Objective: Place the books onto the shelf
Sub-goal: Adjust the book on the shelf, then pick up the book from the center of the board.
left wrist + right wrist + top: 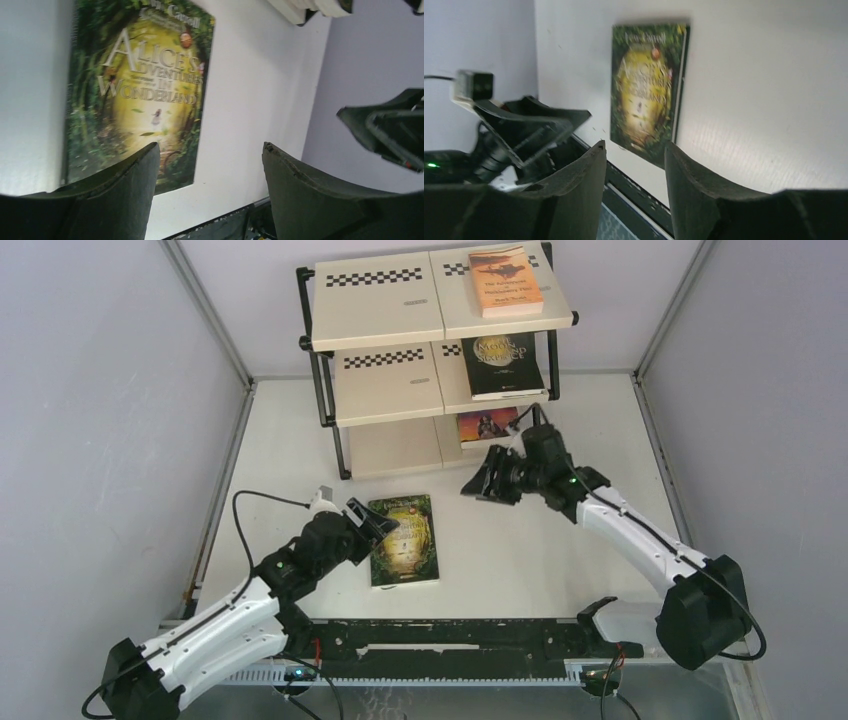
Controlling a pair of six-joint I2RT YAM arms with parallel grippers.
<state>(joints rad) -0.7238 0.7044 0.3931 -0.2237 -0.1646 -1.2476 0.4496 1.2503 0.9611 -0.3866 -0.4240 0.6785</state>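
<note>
A green "Alice's Adventures in Wonderland" book (403, 539) (145, 95) (644, 90) lies flat on the white table. My left gripper (370, 520) (211, 150) hangs open at the book's left edge, nothing between its fingers. The shelf (380, 315) stands at the back. An orange book (505, 280) lies on its top board, a black book (503, 365) on the middle board, and a third book (487, 426) on the bottom board. My right gripper (490, 480) (635, 147) hovers open and empty just in front of the bottom board.
A black rail (450, 640) runs along the near table edge between the arm bases. Grey walls close in the left, right and back sides. A black cable (255, 498) loops over the left arm.
</note>
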